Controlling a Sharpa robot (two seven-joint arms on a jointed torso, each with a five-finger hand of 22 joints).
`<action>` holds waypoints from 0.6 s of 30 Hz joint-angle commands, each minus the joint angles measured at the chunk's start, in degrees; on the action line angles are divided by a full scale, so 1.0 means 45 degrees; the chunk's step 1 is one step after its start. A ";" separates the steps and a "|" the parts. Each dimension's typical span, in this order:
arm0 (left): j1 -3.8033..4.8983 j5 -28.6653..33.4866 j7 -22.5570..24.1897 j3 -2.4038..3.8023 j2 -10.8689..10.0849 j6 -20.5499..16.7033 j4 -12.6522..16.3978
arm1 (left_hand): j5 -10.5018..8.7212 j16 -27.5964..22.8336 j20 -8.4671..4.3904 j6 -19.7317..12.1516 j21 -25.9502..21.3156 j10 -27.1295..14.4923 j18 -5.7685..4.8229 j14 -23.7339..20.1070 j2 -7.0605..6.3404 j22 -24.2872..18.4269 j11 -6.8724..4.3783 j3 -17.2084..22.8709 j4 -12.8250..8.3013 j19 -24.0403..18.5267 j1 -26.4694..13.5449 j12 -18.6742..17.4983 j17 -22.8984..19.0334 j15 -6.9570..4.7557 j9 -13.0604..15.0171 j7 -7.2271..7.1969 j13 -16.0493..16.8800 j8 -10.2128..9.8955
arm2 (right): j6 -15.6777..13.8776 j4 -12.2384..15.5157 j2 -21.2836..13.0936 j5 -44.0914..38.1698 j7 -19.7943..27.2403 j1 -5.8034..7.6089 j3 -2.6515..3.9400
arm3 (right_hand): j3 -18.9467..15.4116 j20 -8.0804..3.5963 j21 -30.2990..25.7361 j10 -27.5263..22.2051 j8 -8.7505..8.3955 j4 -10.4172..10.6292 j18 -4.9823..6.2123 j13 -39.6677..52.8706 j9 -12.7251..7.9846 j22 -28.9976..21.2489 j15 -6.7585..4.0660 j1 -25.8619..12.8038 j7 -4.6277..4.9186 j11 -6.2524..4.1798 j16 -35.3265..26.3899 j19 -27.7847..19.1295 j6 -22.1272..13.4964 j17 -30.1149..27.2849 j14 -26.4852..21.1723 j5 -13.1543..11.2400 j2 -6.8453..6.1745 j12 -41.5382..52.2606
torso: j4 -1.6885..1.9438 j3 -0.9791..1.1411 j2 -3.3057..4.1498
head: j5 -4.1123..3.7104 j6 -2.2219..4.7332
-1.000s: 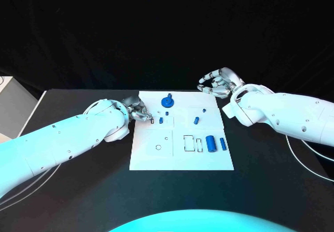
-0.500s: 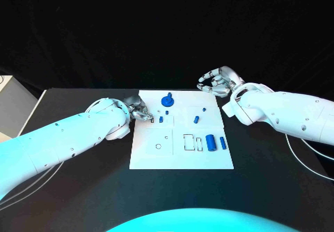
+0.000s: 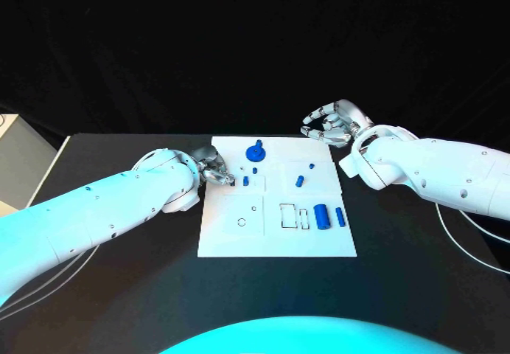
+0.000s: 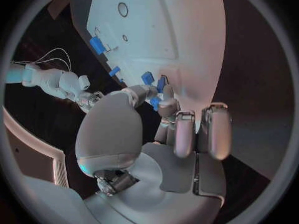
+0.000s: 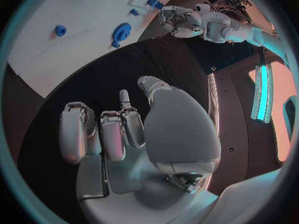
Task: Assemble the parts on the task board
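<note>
The white task board (image 3: 228,240) lies in the middle of the black table. My left hand (image 3: 213,168) sits at the board's left edge near the far end. In the left wrist view its thumb and a finger pinch a small blue part (image 4: 154,103) just above the board (image 4: 181,30). Two small blue parts (image 3: 247,181) lie beside those fingers. A round blue part (image 3: 255,154) stands near the far edge. Two blue cylinders (image 3: 321,219) lie at the right by a rectangular slot (image 3: 287,216). My right hand (image 3: 332,125) hovers off the board's far right corner, fingers curled in on nothing.
A pale box (image 3: 16,158) stands at the table's left edge. Thin white cables (image 3: 473,232) trail under my right arm. The right wrist view shows the board (image 5: 44,50), the round blue part (image 5: 121,31) and my left hand (image 5: 177,20) across it.
My left hand's fingers have edged slightly in over the board's left edge. The right hand has stayed where it was.
</note>
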 commanded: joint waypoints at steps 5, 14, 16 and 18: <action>-0.0001 -0.0042 0.0076 -0.0004 0.0056 0.0413 -0.0042 | 0.0026 0.0056 -0.0017 0.0227 -0.0004 0.0051 -0.0087 0.1347 -0.0019 0.1447 -0.0027 0.2328 -0.2252 0.0044 0.0099 -0.0006 0.3354 -0.0117 0.0073 -0.0102 -0.0012 0.0023 | 0.0032 0.0029 0.0006 -0.0115 0.0149 -0.0007 0.0004 | 0.0082 -0.0072 -0.0035 0.0088 -0.0066 0.0020 0.0145 0.1681 0.0018 0.1574 -0.0071 -0.0094 -0.0033 -0.0026 -0.0065 0.0351 -0.0087 0.1350 0.0860 0.0056 -0.0038 0.0042 | 0.0005 -0.0009 0.0000 | 0.0006 -0.0021; -0.0001 -0.0097 0.0024 -0.0008 0.0055 0.0423 -0.0072 | 0.0009 0.0056 -0.0026 0.0228 -0.0011 0.0037 -0.0085 0.1347 -0.0011 0.1438 -0.0028 0.2347 -0.2244 0.0036 0.0097 -0.0038 0.3354 -0.0120 0.0070 -0.0102 -0.0056 0.0002 | 0.0030 0.0038 0.0000 -0.0115 0.0148 -0.0007 0.0004 | 0.0082 -0.0072 -0.0035 0.0088 -0.0066 0.0020 0.0145 0.1681 0.0018 0.1574 -0.0071 -0.0094 -0.0033 -0.0026 -0.0065 0.0351 -0.0087 0.1350 0.0860 0.0056 -0.0038 0.0042 | 0.0001 -0.0010 0.0005 | 0.0001 -0.0031; 0.0000 -0.0117 0.0013 -0.0008 0.0056 0.0431 -0.0073 | 0.0009 0.0056 -0.0026 0.0228 -0.0011 0.0037 -0.0085 0.1347 -0.0011 0.1438 -0.0028 0.2347 -0.2244 0.0036 0.0097 -0.0038 0.3354 -0.0120 0.0070 -0.0102 -0.0056 0.0002 | 0.0029 0.0044 -0.0002 -0.0115 0.0149 -0.0007 0.0004 | 0.0082 -0.0072 -0.0035 0.0088 -0.0066 0.0020 0.0145 0.1681 0.0018 0.1574 -0.0071 -0.0094 -0.0033 -0.0026 -0.0065 0.0351 -0.0087 0.1350 0.0860 0.0056 -0.0038 0.0042 | -0.0002 -0.0006 0.0010 | 0.0005 -0.0037; 0.0000 -0.0131 -0.0001 -0.0008 0.0055 0.0450 -0.0077 | 0.0009 0.0056 -0.0026 0.0228 -0.0011 0.0037 -0.0085 0.1347 -0.0011 0.1438 -0.0028 0.2347 -0.2244 0.0036 0.0097 -0.0038 0.3354 -0.0120 0.0070 -0.0102 -0.0056 0.0002 | 0.0028 0.0052 -0.0008 -0.0115 0.0148 -0.0007 0.0004 | 0.0082 -0.0072 -0.0035 0.0088 -0.0066 0.0020 0.0145 0.1681 0.0018 0.1574 -0.0071 -0.0094 -0.0033 -0.0026 -0.0065 0.0351 -0.0087 0.1350 0.0860 0.0056 -0.0038 0.0042 | -0.0003 -0.0002 0.0010 | 0.0007 -0.0042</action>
